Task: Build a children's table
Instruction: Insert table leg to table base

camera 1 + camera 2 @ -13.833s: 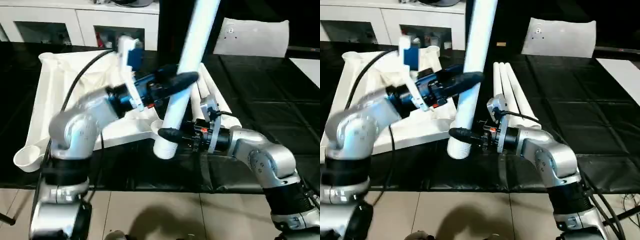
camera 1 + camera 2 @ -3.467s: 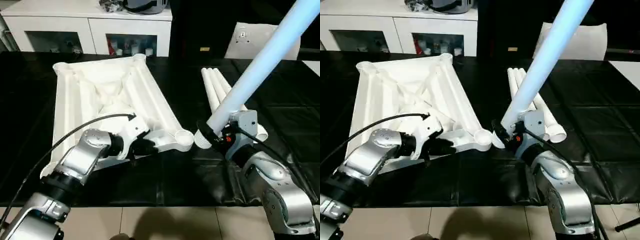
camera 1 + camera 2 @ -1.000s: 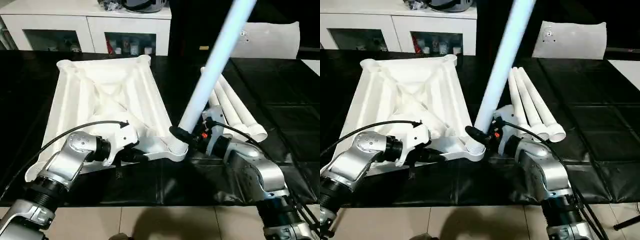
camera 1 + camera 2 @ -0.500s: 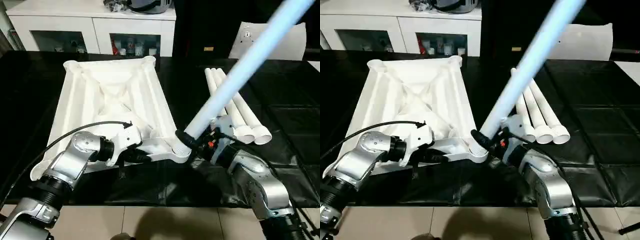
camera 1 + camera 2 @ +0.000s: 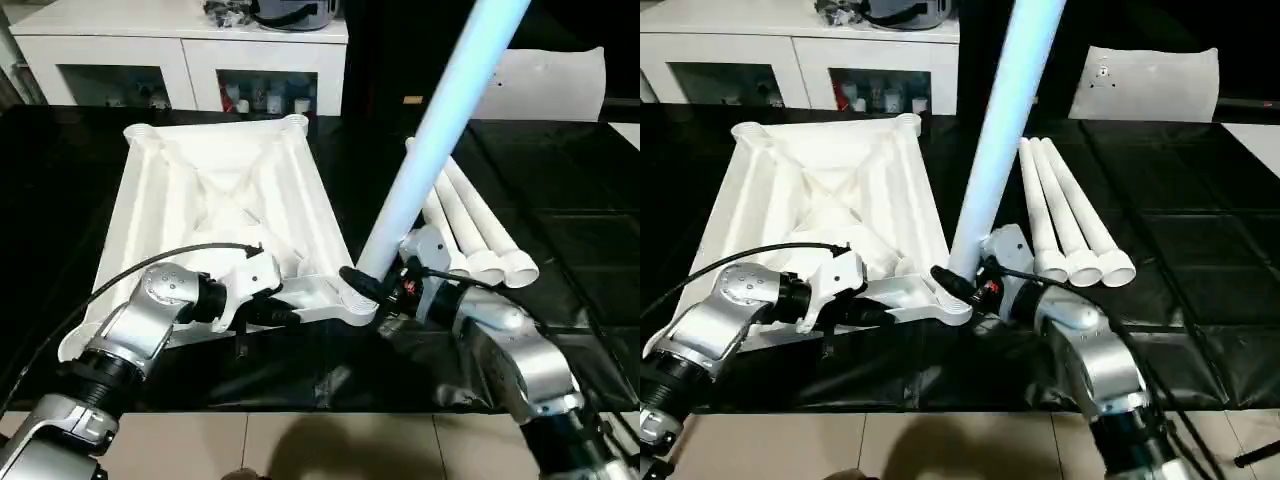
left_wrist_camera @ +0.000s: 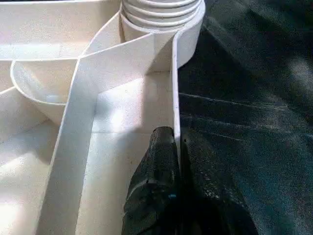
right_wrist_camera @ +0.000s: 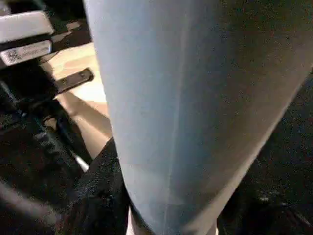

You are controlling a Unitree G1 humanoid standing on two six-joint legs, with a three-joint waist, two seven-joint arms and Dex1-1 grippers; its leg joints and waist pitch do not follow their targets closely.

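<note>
A black table (image 5: 580, 190) carries an upside-down white tabletop (image 5: 215, 195) toward its left side. Three white tube legs (image 5: 1065, 225) lie side by side right of centre.

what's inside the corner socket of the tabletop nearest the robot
The ribbed lower end of the leg held by the right gripper sits in that socket of the tabletop. How deep it goes is hidden by the socket wall.

A robot test room or lab fitted out like a home. At twelve o'clock stands a white cabinet (image 5: 190, 60) with glass doors and small clutter on its shelves. The work surface is a black padded mat (image 5: 1200, 250) in stitched squares, over pale floor tiles (image 5: 330, 445) at six o'clock.
</note>
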